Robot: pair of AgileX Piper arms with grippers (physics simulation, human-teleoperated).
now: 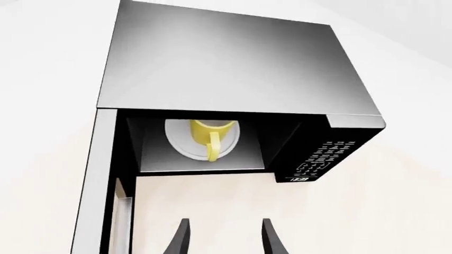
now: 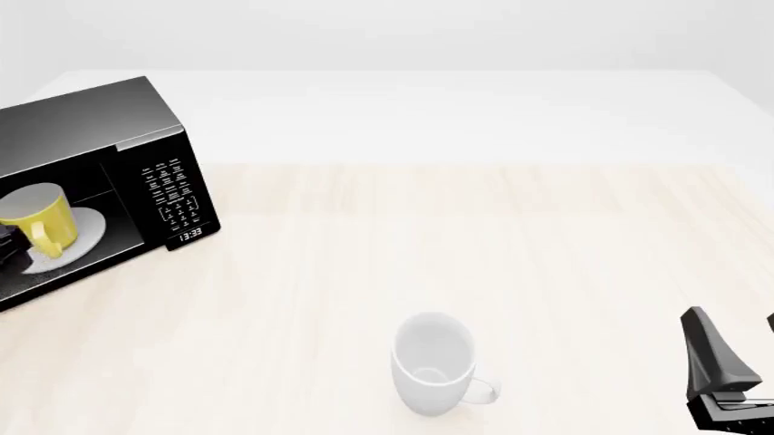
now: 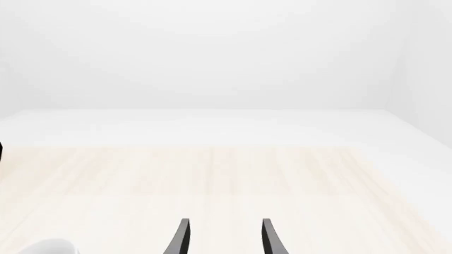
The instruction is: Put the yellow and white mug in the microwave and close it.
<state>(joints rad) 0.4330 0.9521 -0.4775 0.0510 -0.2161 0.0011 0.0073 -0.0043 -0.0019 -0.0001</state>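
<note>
Yellow and white mug (image 1: pixel 210 135) inside microwave (image 1: pixel 233 74), apart from left hand (image 1: pixel 224 238).

Counted two mugs: one yellow and white mug (image 2: pixel 36 222) on the turntable plate (image 2: pixel 80 237) inside the microwave (image 2: pixel 85 118), one white mug (image 2: pixel 432 362) near the table's (image 2: pixel 484 236) front edge. One microwave, at the left edge. Two grippers: left gripper (image 1: pixel 224 238), right gripper (image 3: pixel 224 238).
</note>
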